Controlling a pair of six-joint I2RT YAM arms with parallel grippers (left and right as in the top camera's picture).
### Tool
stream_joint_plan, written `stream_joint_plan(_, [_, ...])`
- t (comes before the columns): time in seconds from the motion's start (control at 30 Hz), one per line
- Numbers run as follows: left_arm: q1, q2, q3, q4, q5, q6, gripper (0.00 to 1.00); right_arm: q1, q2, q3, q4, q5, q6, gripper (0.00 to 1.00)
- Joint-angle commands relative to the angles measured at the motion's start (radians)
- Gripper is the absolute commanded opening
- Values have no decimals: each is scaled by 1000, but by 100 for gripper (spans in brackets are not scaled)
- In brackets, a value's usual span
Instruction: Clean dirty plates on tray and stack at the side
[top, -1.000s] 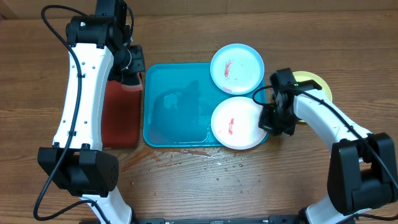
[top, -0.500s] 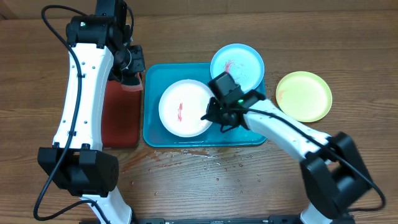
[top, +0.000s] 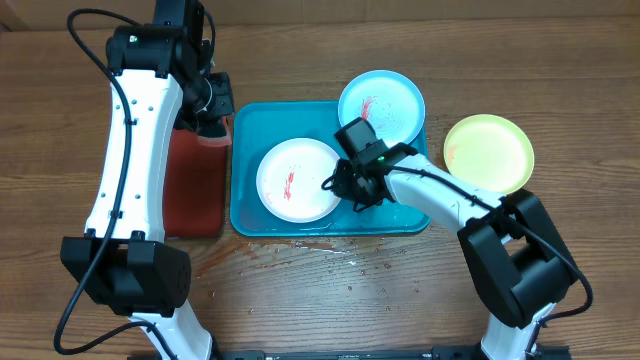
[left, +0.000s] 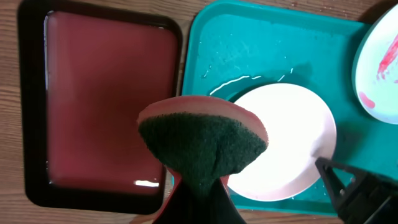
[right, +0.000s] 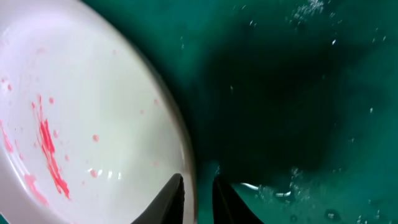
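Observation:
The white plate (top: 297, 180) with a red smear lies inside the turquoise tray (top: 250, 120), left of its middle. My right gripper (top: 341, 184) is part open around the plate's right rim; in the right wrist view the fingers (right: 198, 193) straddle the rim of the white plate (right: 74, 124) above the wet tray (right: 298, 93). The light cyan plate (top: 380, 108), smeared red, rests on the tray's far right corner. The yellow-green plate (top: 488, 153) lies on the table to the right. My left gripper (top: 205, 100) is shut on a green sponge (left: 202, 140), held above the tray's left edge.
A dark red, black-rimmed tray (top: 192, 185) lies left of the turquoise tray; it also shows in the left wrist view (left: 99, 93). Water drops spot the wooden table (top: 340, 265) in front of the tray. The right arm reaches over the tray's right half.
My right gripper has dragged the white plate from the tray's near right corner to left of its middle. The yellow-green plate is now uncovered. The left arm has not moved.

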Motion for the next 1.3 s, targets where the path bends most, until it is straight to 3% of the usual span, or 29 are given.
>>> stream_joint_plan(0.0, [-24, -5, -58, 29, 28, 5, 4, -25, 37, 16, 26, -56, -19, 18])
stream_joint_plan(0.33, [-108, -5, -347, 230, 106, 106, 4, -26, 77, 16, 45, -87, -19, 4])
stream_joint_plan(0.7, [-169, -5, -660, 595, 98, 114, 4, -26, 77, 16, 40, -87, -20, 4])
stream_joint_plan(0.93, [-171, -5, -801, 790, 99, 182, 4, -25, 77, 16, 38, -87, -20, 4])
stream_joint_plan(1.27, [-171, -5, -854, 792, 130, 169, 4, 79, 77, 17, 46, -120, -43, 4])
